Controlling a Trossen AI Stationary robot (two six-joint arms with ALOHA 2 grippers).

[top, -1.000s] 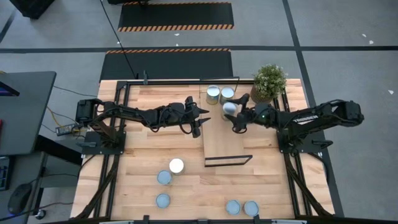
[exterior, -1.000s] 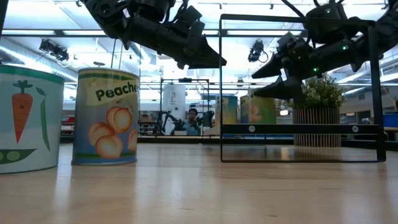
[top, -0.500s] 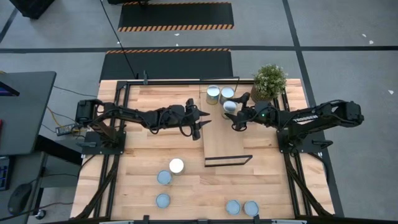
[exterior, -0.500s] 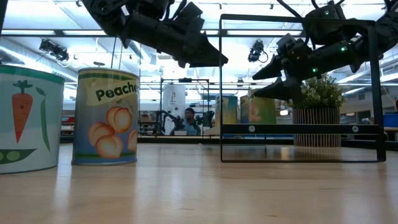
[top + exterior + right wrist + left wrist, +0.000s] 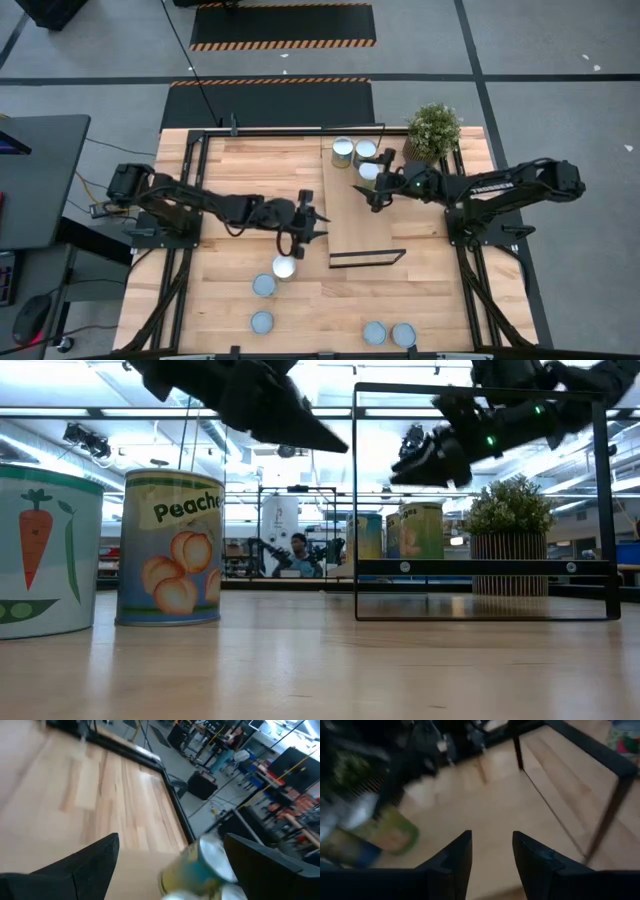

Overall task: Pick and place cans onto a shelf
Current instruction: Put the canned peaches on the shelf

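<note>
High view: the left hand (image 5: pixel 312 222) hangs over the surface (image 5: pixel 230 170) in the middle of the frame, just left of the shelf (image 5: pixel 360 225). Its fingers (image 5: pixel 454 862) stand narrow, with only a small gap, and hold nothing. The right hand (image 5: pixel 377 192) is over the upper part of the shelf, fingers (image 5: pixel 95 857) wide. A can (image 5: pixel 368 172) stands just in front of it, beside two other cans (image 5: pixel 343 152) at the upper end of the board; I judge that this can is not gripped.

Five cans wait in the lower part of the frame, and the nearest one (image 5: pixel 284 267) is just below the left hand. The step in hand is probably to fetch it. To do this well, the left hand should first open wider than the can, come down straight over it, and close on the middle of the wall, not on the rim. The neighbour can (image 5: pixel 264 285) almost touches it, so one finger has little room.

The cans are short metal cylinders with flat round tops, silver-white or bluish-grey, and glossy paper labels, peaches (image 5: pixel 170 548) on one. The smooth wall may slip. The shelf is a pale wood board in a thin black wire frame.
</note>
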